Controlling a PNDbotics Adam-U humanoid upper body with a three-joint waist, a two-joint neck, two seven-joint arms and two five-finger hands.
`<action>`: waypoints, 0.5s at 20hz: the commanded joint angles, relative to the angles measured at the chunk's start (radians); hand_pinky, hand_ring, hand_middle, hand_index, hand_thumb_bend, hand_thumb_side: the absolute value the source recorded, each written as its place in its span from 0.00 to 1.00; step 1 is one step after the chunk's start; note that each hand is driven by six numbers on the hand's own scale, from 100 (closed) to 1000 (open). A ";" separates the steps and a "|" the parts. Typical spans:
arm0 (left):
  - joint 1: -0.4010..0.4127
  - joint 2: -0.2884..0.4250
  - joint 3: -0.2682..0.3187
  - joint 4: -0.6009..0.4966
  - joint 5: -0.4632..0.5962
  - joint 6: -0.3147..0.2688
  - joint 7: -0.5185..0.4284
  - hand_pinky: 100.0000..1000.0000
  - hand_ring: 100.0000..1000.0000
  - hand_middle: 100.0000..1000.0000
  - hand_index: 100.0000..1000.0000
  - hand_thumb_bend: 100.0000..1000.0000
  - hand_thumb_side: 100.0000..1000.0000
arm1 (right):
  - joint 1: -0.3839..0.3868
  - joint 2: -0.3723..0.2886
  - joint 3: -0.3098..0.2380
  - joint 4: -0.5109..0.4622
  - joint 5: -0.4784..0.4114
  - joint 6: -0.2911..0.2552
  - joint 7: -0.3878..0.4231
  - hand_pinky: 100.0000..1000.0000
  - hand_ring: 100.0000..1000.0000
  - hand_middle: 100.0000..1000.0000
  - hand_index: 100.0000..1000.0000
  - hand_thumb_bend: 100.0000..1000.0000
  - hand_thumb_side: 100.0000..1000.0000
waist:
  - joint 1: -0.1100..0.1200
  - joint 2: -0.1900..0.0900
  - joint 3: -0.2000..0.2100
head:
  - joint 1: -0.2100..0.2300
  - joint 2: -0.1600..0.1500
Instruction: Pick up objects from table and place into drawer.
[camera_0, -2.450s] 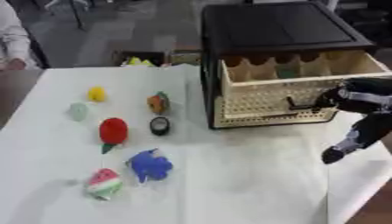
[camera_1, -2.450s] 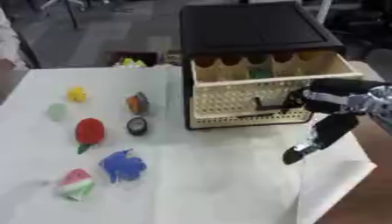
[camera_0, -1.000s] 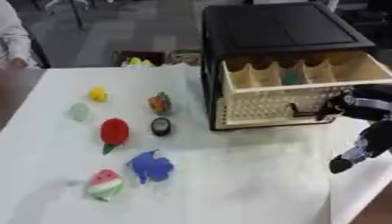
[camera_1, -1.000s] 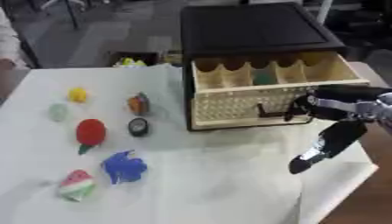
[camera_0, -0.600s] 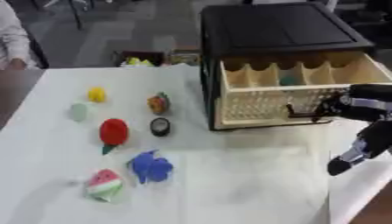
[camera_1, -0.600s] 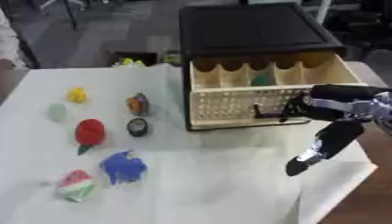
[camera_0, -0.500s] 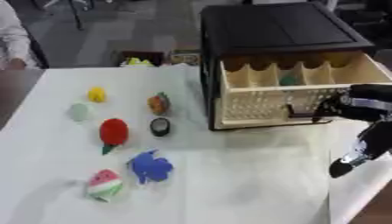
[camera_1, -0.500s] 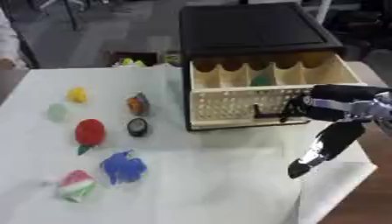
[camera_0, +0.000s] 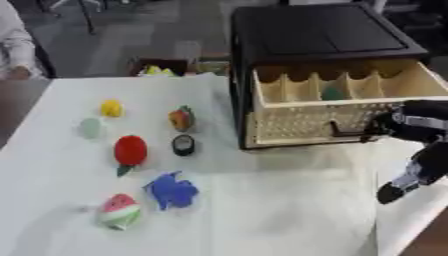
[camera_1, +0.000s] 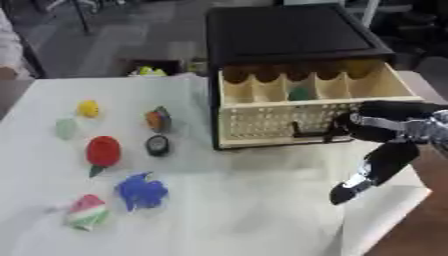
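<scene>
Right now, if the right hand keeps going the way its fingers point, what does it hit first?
Probably the white tablecloth: the right hand hangs with its fingers angled down and left, nothing visible between. Depth is unclear.

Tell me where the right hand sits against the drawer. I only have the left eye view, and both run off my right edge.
Observer: The right eye view shows the whole hand. It is at the right end of the handle, short of the drawer's right front corner. I cannot tell whether it grips the handle.
Operator: What is past that corner?
Observer: The white cloth ends just right of the drawer, with bare brown table beyond it.
Operator: Where does the arm come from?
Observer: It enters from the right edge, level with the drawer front.
</scene>
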 joint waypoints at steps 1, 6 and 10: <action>-0.008 0.025 0.009 -0.013 -0.002 0.000 0.004 0.52 0.60 0.60 0.74 0.00 0.82 | 0.000 -0.033 -0.017 0.001 0.012 0.002 -0.004 0.00 0.00 0.00 0.73 0.99 0.64 | -0.003 -0.015 -0.002 | 0.004 -0.008; -0.008 0.025 0.008 -0.013 -0.002 0.000 0.004 0.52 0.60 0.60 0.74 0.00 0.82 | 0.002 -0.035 -0.021 0.000 0.016 0.001 -0.010 0.00 0.00 0.00 0.73 1.00 0.65 | -0.003 -0.015 -0.003 | 0.004 -0.009; -0.009 0.025 0.008 -0.013 -0.001 0.001 0.004 0.52 0.60 0.60 0.74 0.00 0.82 | -0.004 -0.038 -0.023 -0.005 0.021 0.001 -0.021 0.00 0.00 0.00 0.73 1.00 0.67 | -0.004 -0.016 -0.002 | 0.003 -0.010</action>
